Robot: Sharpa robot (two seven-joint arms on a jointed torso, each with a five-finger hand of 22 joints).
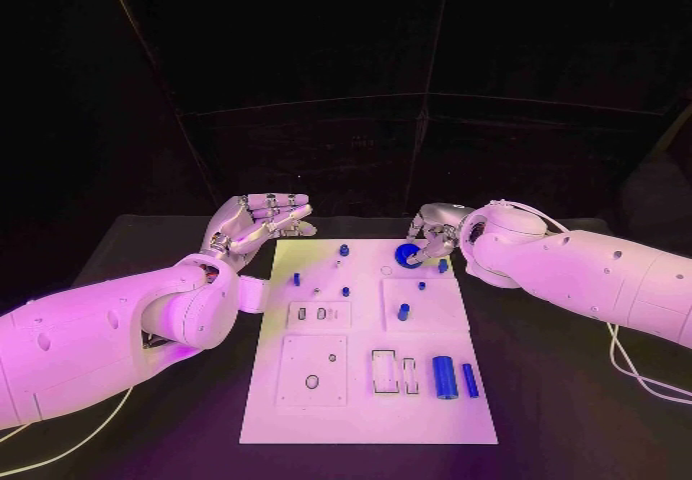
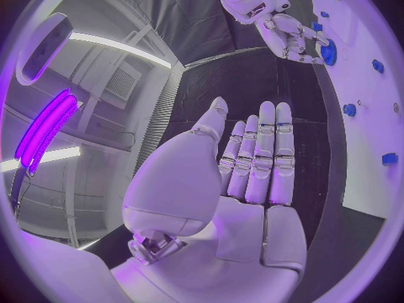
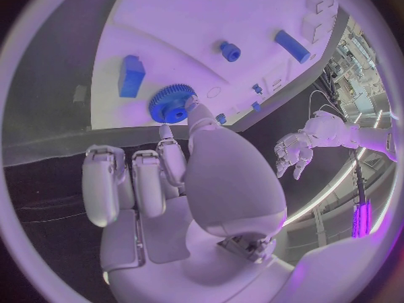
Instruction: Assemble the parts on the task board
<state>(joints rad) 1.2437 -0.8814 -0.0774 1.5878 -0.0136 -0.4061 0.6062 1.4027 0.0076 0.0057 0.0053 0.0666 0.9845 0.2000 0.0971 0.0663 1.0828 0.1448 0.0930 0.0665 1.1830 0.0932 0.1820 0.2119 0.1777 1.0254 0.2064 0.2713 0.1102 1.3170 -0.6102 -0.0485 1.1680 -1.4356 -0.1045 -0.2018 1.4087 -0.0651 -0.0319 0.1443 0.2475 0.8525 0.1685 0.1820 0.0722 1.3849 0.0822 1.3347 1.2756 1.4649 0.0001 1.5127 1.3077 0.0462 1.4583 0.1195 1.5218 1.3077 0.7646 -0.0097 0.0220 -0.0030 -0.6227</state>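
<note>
The white task board [image 1: 433,420] lies in the middle of the black table. A blue gear [image 1: 408,254] lies flat near the board's far right corner. My right hand [image 1: 436,232] is at the gear, with the thumb and one finger against the rim of the gear [image 3: 171,104] and the other fingers curled. My left hand [image 1: 264,222] hovers off the board's far left corner, fingers straight and side by side, holding nothing. Two blue cylinders [image 1: 444,377] lie near the front right. A blue peg [image 1: 404,312] stands mid-board, and small blue pegs [image 1: 345,249] dot the far part.
Recessed plates with slots [image 1: 313,370] take up the board's near left. A white cable [image 1: 635,370] trails on the table under my right arm. Another cable [image 1: 65,445] runs under my left arm. Black table [image 1: 577,430] surrounds the board.
</note>
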